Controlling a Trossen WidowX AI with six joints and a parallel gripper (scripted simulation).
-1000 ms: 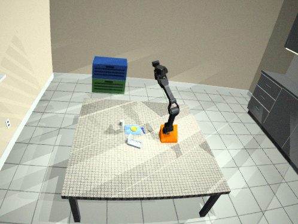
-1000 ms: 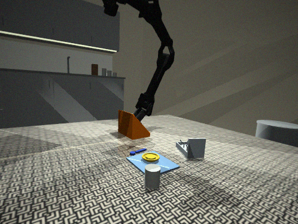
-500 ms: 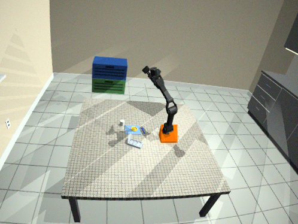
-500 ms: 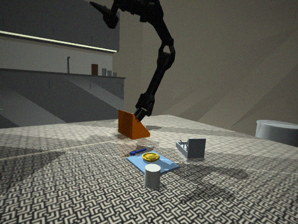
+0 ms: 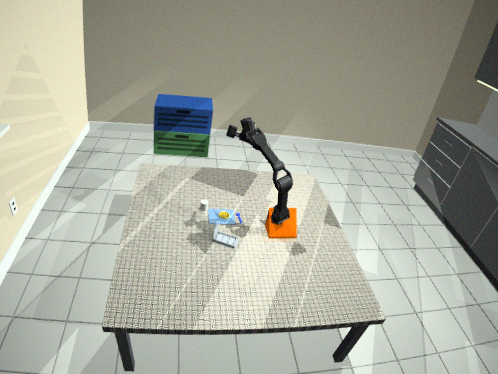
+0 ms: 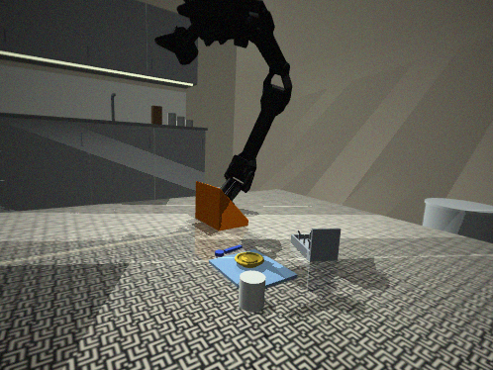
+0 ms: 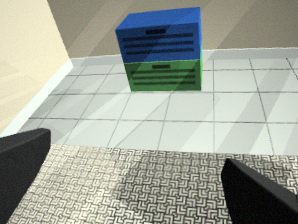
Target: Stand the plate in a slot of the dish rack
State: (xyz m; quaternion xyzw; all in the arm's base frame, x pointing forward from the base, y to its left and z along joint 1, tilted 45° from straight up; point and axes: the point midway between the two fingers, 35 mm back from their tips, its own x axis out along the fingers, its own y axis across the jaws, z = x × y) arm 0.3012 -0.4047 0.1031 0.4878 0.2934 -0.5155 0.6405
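Note:
The yellow plate [image 5: 223,215] [image 6: 248,259] lies flat on a light-blue board. The grey dish rack [image 5: 226,241] [image 6: 325,244] stands beside the board, with a tall panel at one end and small rails inside; no plate is in it. My gripper [image 5: 239,130] [image 7: 139,153] is open and empty, high above the table and away from both plate and rack. Its two dark fingers stand wide apart in the wrist view, with nothing between them.
The light-blue board [image 5: 214,218] [image 6: 277,274] lies under the plate. A white cylinder [image 5: 204,205] [image 6: 252,293] and a blue spoon-like tool [image 5: 239,218] [image 6: 230,250] are near it. Blue and green crates [image 5: 182,124] [image 7: 162,50] stand on the floor beyond the table.

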